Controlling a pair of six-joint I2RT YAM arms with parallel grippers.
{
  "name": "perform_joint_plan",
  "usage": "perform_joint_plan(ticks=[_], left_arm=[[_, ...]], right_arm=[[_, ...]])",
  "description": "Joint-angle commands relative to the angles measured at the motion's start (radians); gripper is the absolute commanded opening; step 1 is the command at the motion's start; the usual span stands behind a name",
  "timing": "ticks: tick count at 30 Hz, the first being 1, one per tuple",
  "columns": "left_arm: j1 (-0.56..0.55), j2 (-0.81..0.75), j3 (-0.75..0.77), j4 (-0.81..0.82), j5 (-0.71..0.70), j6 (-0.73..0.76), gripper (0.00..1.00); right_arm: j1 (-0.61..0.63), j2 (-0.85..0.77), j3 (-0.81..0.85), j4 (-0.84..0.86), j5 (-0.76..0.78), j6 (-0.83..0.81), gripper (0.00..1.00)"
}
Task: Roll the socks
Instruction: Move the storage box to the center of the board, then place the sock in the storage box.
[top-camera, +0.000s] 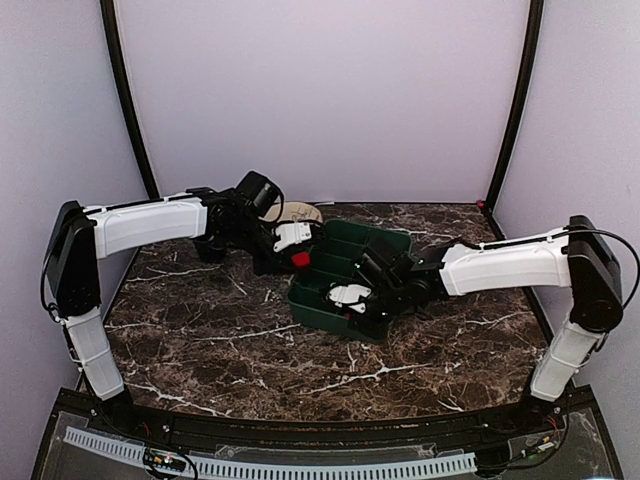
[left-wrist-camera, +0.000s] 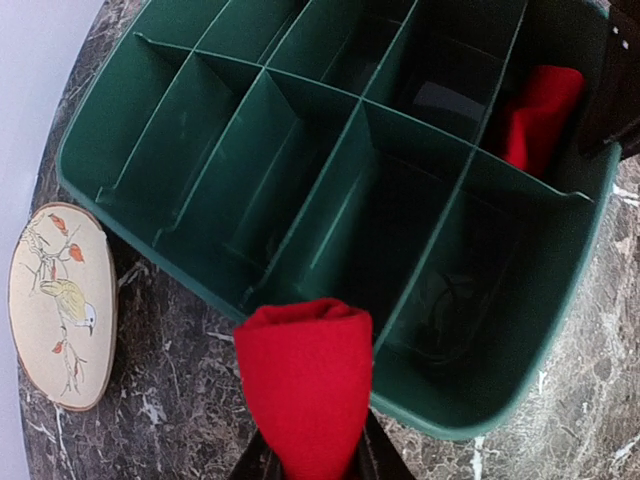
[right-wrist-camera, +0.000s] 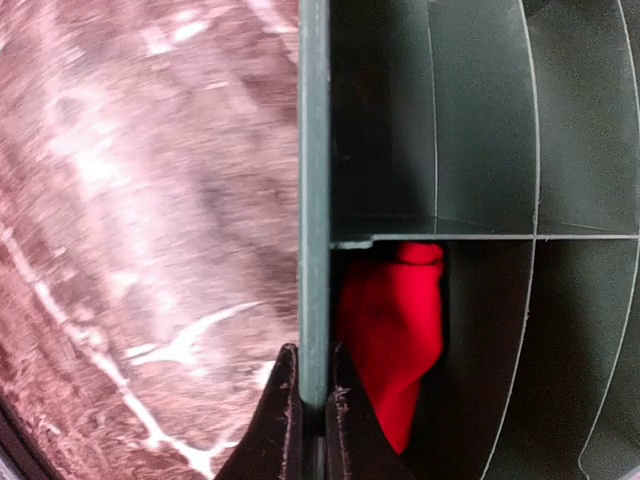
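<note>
While 1 rolled sock (left-wrist-camera: 305, 385) sat clamped in left gripper (left-wrist-camera: 315, 465) by green bin (left-wrist-camera: 470, 395) rim, 2nd sock (right-wrist-camera: 392, 330) lay inside corner compartment. Right gripper (right-wrist-camera: 312, 390) pinched bin wall. Stowing step, judged; next: lift roll over free compartment, release.

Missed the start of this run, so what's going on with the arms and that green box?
The left gripper holds a rolled red sock over the left edge of a green divided bin on the marble table, not yet in a compartment. The right gripper is clamped on the bin's outer wall, seemingly steadying it. A second red sock already sits in the compartment against that wall. A bird-painted wooden disc lies beside the bin.
</note>
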Motion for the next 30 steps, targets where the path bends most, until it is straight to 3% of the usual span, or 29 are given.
perform_joint_plan(ticks=[1,7,19,30], left_arm=[[0.003,-0.088,0.013,-0.096,0.092,0.016,0.22],[-0.024,-0.143,-0.018,-0.156,0.204,0.017,0.25],[-0.166,-0.103,-0.052,-0.193,0.202,-0.001,0.26],[-0.177,-0.046,-0.015,-0.195,0.205,0.003,0.25]], right_arm=[[0.073,-0.066,-0.083,0.029,0.024,-0.022,0.0],[0.106,-0.115,-0.137,0.062,0.073,-0.046,0.0],[0.17,-0.173,-0.19,0.113,0.122,-0.061,0.0],[0.198,-0.186,-0.201,0.121,0.119,-0.064,0.0]])
